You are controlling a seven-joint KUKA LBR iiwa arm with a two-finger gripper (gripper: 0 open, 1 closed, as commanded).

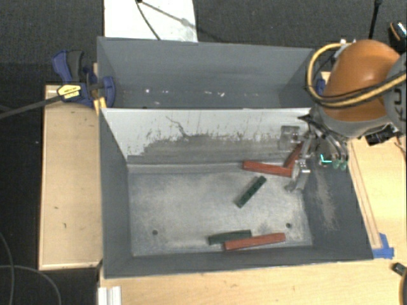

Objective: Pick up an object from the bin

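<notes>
Gripper (pixel 297 170) comes first. It is down low in the bin (pixel 114 189), in the far right part, close to the back wall and the right wall. I cannot tell if it is spread wide or squeezed tight, because its metal parts sit on top of each other from up here.

Right by the gripper lies a red stick (pixel 262 166). It is long and thin and lies flat on the floor, along the foot of the back wall. Its right end meets the gripper. A red bit (pixel 292 155) slants up there, against the metal. I cannot tell if that bit is part of the same stick or a different thing, or if the gripper has hold of it.

A little nearer to the front lies a dark green stick (pixel 250 191). It is tilted. It is near the red stick but not touching it.

Well apart from the gripper, by the front wall, lie two more things side by side: a dark green bar (pixel 229 236) and a second red stick (pixel 255 241). They touch each other.

Above the gripper is the arm's big round orange cover (pixel 359 75), with yellow and black cables (pixel 310 75) looping around it.
</notes>
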